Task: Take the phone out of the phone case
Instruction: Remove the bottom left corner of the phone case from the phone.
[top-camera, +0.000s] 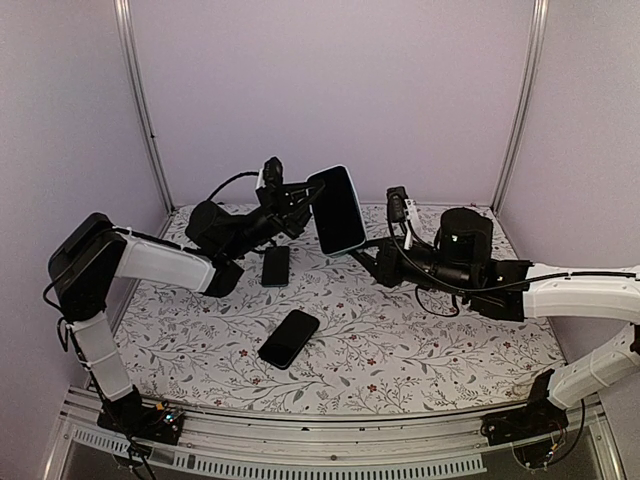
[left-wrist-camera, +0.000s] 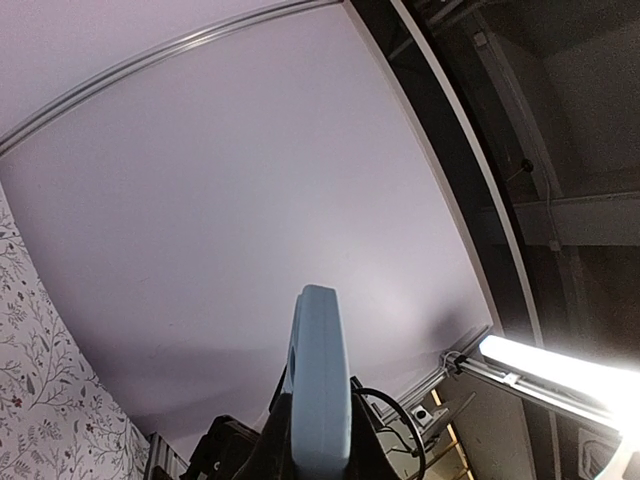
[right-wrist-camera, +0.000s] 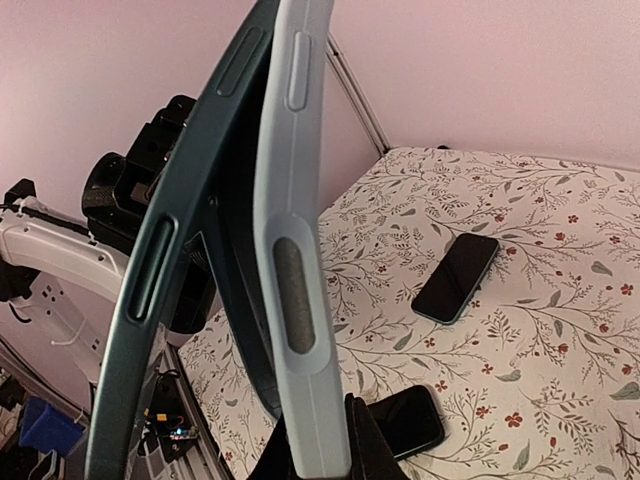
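Held upright in the air over the table (top-camera: 420, 340) toward 12 o'clock: light-blue phone case (right-wrist-camera: 295, 250), dark phone (right-wrist-camera: 160, 240) partly out of it, edges together at the top and splayed apart lower down. Clamped at 9 o'clock by left gripper (top-camera: 300, 203), right gripper at 5 o'clock, jaws still part open at the case's edge. Flat below: far loose phone (top-camera: 275, 265) at 11 o'clock of centre, near loose phone (top-camera: 289, 338) at 7.

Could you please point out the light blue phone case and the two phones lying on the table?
phone case (right-wrist-camera: 292, 200): right wrist view, side edge.
near phone (top-camera: 289, 338): top view, screen centre.
far phone (top-camera: 275, 265): top view, screen centre.
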